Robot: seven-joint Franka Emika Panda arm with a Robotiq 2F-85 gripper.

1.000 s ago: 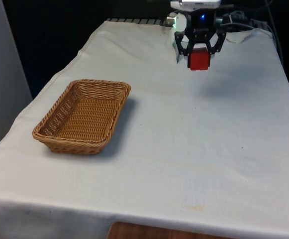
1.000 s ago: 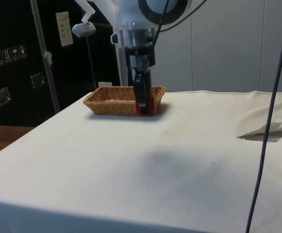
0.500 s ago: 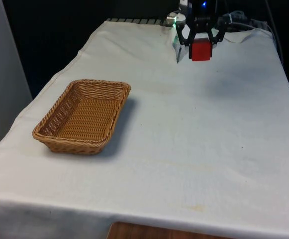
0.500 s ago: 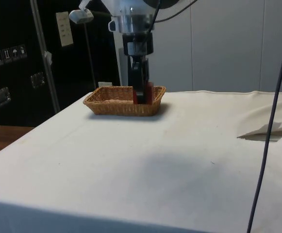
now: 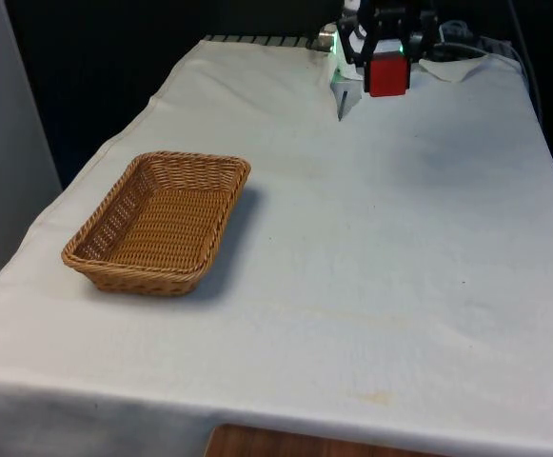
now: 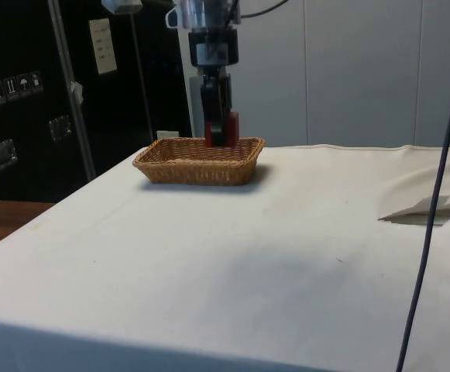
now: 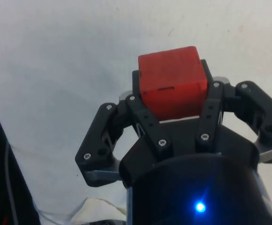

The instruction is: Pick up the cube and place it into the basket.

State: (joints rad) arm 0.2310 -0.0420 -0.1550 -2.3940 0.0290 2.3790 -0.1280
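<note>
**Cube held high at the far end, basket waiting across the table**

Clearly the black two-finger gripper [image 5: 387, 59] has the small red cube [image 5: 387, 75] in hand: in the wrist view the cube [image 7: 172, 87] sits squarely between the fingers, which are closed against its opposite faces, with the white cloth well below it. In the front view the cube hangs in the air above the far end of the cloth-covered table [image 5: 400, 286], towards the front view's right, with no contact between it and the cloth. The side view shows the gripper [image 6: 220, 132] pointing straight down with the cube [image 6: 226, 129] a clear way above the table surface.

That height looks purposeful. A carry this high should let the cube pass over the woven rim without catching it.

The shallow rectangular wicker basket [image 5: 114, 205] stands on the front view's left, nearer the camera, and holds nothing. It is well apart from the cube, and the lift is still going on, with the crossing yet to come. In the side view the cube seems to sit just above the basket [image 6: 199, 161], but this is only the line of sight.

The next move, by my reading, calls for a level sweep towards the basket, then a lowering into its middle before the fingers part.
</note>
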